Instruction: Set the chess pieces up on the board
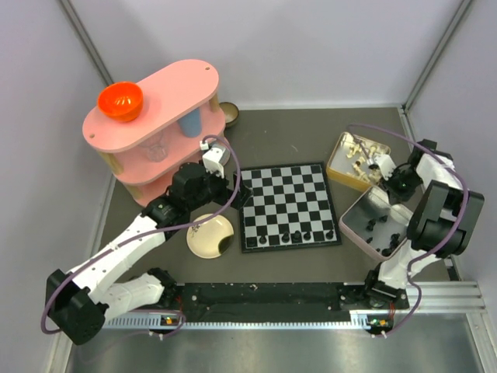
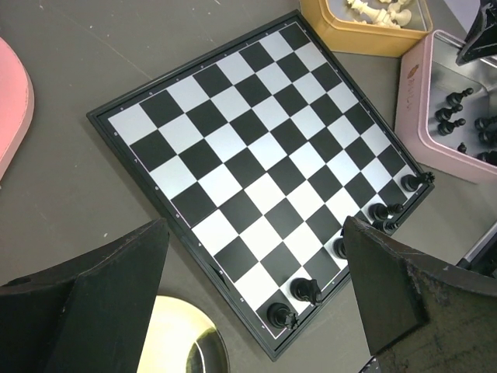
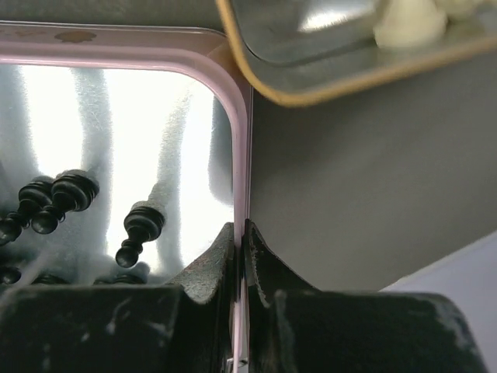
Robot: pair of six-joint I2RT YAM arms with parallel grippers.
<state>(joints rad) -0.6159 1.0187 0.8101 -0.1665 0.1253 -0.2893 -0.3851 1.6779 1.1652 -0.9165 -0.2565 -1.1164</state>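
Observation:
The board (image 1: 289, 203) lies mid-table, with several black chess pieces (image 1: 297, 234) standing along its near row. In the left wrist view the board (image 2: 256, 155) shows those pieces (image 2: 305, 291) at its lower edge. My left gripper (image 1: 241, 194) hovers over the board's left edge, open and empty (image 2: 256, 303). My right gripper (image 1: 386, 181) is shut on the thin wall of the pink tin (image 3: 241, 155), one finger inside and one outside. More black pieces (image 3: 140, 229) lie inside that tin (image 1: 365, 203).
A yellow tin (image 1: 335, 159) of cream-white chessmen stands behind the pink tin. A round cream plate (image 1: 203, 242) lies left of the board. A pink three-tier shelf (image 1: 167, 97) with an orange bowl (image 1: 119, 101) fills the back left. A small dark bowl (image 1: 230, 113) sits behind it.

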